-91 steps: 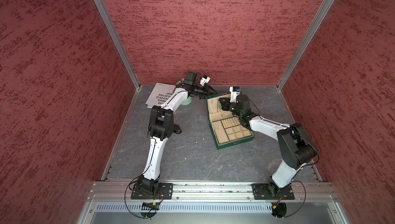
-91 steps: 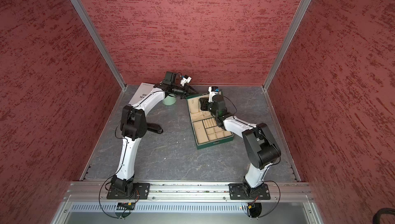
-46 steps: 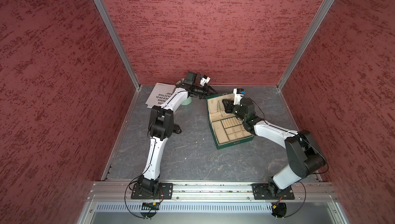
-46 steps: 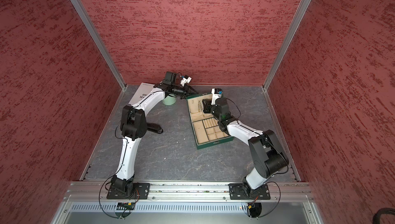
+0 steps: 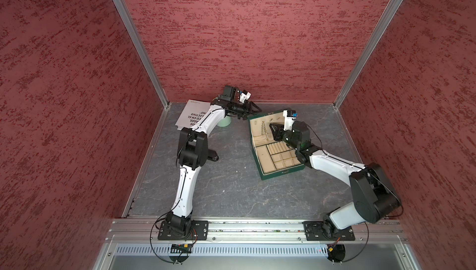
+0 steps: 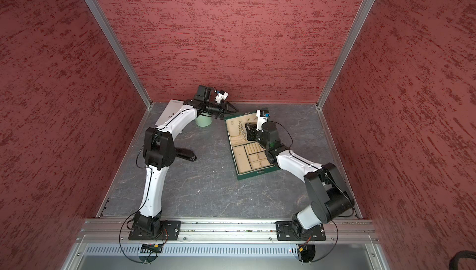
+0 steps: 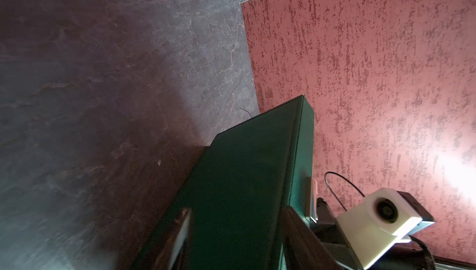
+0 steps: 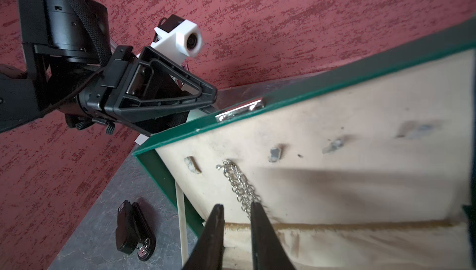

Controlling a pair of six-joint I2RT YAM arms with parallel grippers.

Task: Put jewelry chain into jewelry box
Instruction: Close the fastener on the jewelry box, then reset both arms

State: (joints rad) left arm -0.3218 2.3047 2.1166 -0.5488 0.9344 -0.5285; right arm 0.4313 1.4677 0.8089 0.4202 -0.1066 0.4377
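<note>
The jewelry chain hangs inside the raised lid of the jewelry box.
My right gripper is by its lower end, jaws slightly apart, holding nothing; my left gripper straddles the lid's edge, grip unclear to me.

top views evenly lit, sharp; wrist views blurred at edges, glare patch on wall.

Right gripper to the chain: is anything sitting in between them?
Nothing visible. The jewelry chain hangs from a hook inside the jewelry box lid, and the right gripper is right at its lower end, jaws slightly apart.
</note>
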